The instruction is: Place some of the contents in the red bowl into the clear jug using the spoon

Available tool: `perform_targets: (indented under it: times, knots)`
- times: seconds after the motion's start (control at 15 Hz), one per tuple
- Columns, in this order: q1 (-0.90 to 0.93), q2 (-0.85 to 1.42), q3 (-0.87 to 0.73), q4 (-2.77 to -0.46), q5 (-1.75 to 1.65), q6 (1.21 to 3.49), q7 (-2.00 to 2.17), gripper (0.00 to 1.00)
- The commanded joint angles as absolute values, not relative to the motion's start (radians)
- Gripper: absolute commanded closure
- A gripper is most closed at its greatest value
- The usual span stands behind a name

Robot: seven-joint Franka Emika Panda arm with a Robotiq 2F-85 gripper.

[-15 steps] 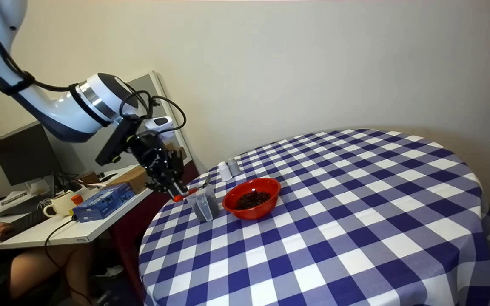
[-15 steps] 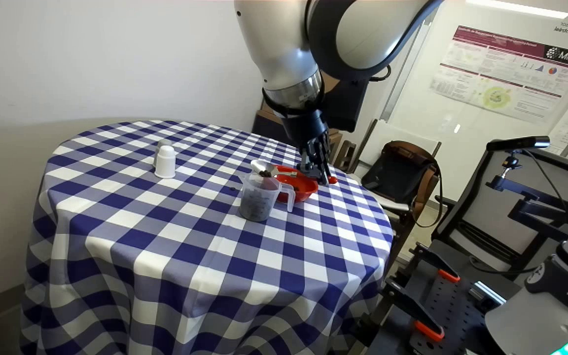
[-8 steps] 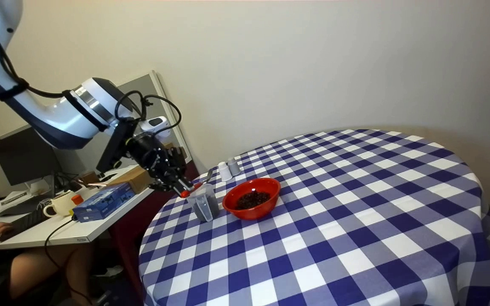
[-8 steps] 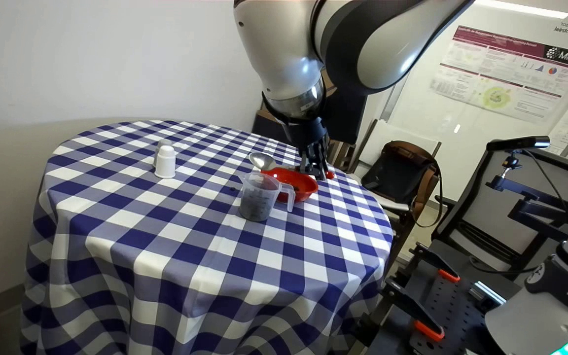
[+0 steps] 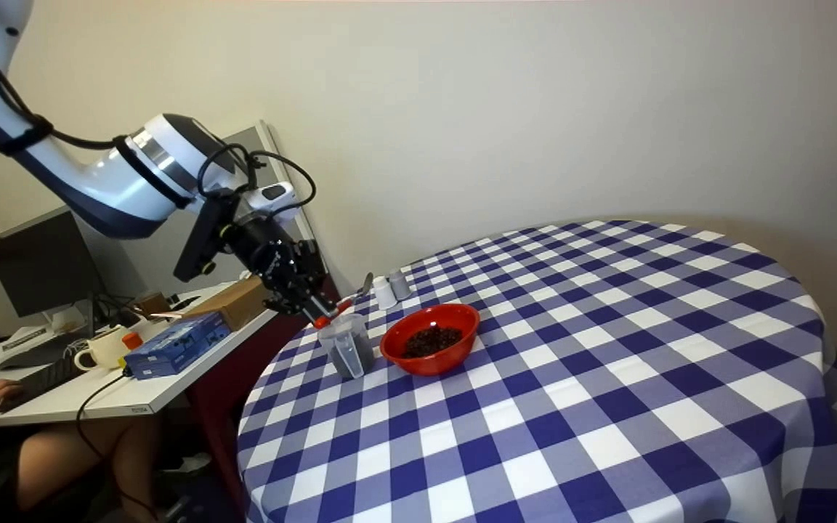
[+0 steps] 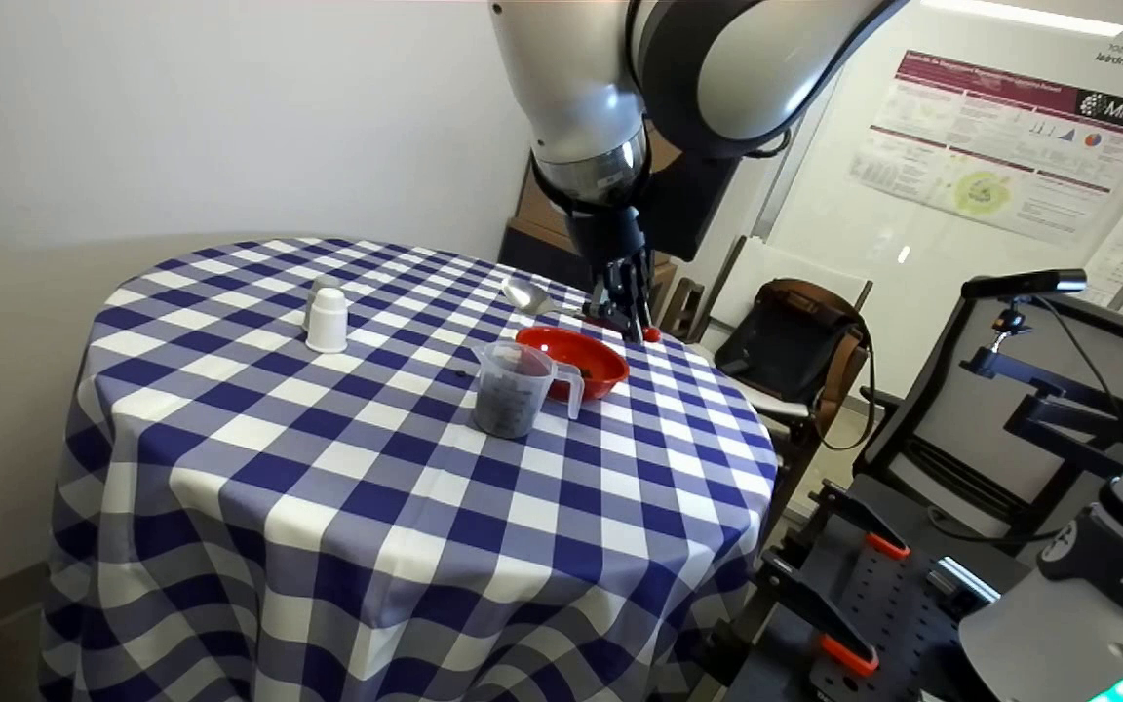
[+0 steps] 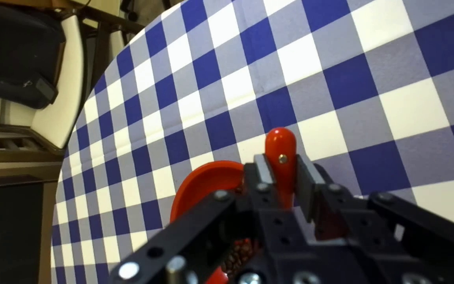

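Below claw [image 7: 284,171]: blue-and-white checked cloth-covered table [image 5: 607,363]; round red bowl [image 5: 433,367], dark brown bits [image 5: 431,342] inside; clear plastic jug [image 6: 506,398], fill unclear. Claw clamped on orange-red-handled metal spoon [image 6: 527,295]. Well apart from claw: white shaker [image 5: 383,294], grey shaker [image 5: 399,284].

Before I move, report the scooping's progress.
Possibly done: a pour; the spoon has a bare-looking head, and the clear jug looks dark inside, cause unclear. In hand: the tool grips the spoon's handle. Left: perhaps another scoop, as the red bowl holds dark bits.
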State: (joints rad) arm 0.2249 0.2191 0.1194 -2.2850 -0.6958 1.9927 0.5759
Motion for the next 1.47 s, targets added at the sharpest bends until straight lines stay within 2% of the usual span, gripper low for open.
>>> perform_targets:
  times: [0.0, 0.47, 1.4]
  knots:
    - [0.138, 0.179, 0.069, -2.248, -0.573, 2.031, 0.501, 0.95]
    - [0.021, 0.289, -0.024, -2.132, -0.39, 2.047, 0.381, 0.95]
    - [0.001, 0.515, -0.028, -1.988, -0.154, 1.963, 0.193, 0.95]
